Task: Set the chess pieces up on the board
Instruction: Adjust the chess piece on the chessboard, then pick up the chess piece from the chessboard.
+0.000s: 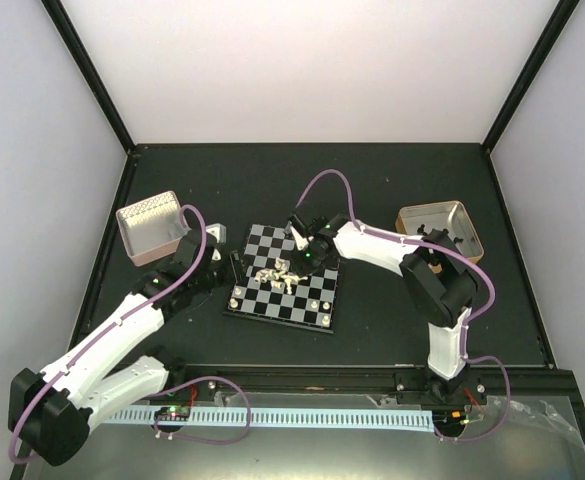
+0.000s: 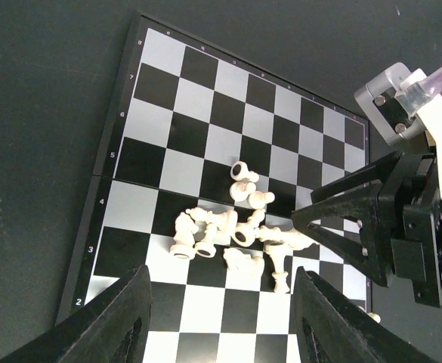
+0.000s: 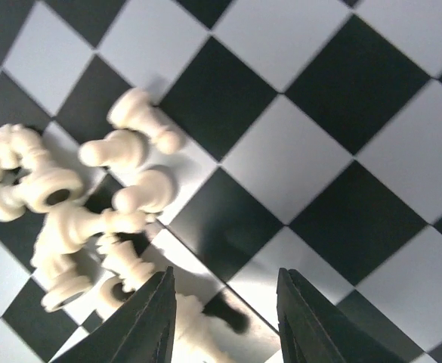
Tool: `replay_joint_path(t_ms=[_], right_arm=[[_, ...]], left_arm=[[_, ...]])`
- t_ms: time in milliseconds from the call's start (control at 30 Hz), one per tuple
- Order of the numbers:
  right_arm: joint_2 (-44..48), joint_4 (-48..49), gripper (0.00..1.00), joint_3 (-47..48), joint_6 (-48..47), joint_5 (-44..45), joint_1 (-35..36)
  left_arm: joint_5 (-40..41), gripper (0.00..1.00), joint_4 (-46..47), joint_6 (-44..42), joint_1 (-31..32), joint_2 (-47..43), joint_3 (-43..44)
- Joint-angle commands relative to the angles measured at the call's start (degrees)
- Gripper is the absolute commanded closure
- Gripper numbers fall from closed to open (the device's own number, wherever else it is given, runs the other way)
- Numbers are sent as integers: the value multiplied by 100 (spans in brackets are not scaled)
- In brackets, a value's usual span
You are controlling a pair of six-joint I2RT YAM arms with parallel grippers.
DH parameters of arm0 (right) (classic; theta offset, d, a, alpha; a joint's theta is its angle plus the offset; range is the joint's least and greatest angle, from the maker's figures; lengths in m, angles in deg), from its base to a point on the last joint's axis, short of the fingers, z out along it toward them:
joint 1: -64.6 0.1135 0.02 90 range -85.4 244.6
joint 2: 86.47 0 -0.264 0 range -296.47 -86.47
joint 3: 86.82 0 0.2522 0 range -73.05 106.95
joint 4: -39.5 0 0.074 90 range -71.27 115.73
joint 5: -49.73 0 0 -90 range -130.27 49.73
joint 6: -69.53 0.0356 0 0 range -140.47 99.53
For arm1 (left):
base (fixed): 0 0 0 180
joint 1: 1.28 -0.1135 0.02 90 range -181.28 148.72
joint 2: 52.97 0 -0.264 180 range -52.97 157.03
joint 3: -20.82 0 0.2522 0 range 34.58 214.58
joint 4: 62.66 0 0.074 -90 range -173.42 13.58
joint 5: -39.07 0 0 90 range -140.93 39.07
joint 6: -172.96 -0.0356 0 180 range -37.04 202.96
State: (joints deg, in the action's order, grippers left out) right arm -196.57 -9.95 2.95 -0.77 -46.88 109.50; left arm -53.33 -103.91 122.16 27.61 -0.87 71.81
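Dark tabletop [image 1: 422, 180]; mid-frame I see left gripper [image 2: 221, 281] and right gripper [image 3: 224, 281] both spread above cream-white chess pieces [image 2: 228, 234] heaped on black-grey checkered board [image 2: 198, 98].

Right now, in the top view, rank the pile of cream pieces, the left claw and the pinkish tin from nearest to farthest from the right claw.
1. Pile of cream pieces: mid-board, just beside the right claw.
2. Left claw: at the left edge of the board.
3. Pinkish tin: far left, off the board.
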Motion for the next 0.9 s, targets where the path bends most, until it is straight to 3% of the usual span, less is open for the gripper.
replay_joint_path(t_ms=[0,867], right_arm=[[138,255,62,-59,-763,-575,-2],[-56,0,75,-230,-892,-12,4]], left_arm=[[-18,47,5,11,-41,-62,12],[-41,47,-13,0,-41,-51,38]])
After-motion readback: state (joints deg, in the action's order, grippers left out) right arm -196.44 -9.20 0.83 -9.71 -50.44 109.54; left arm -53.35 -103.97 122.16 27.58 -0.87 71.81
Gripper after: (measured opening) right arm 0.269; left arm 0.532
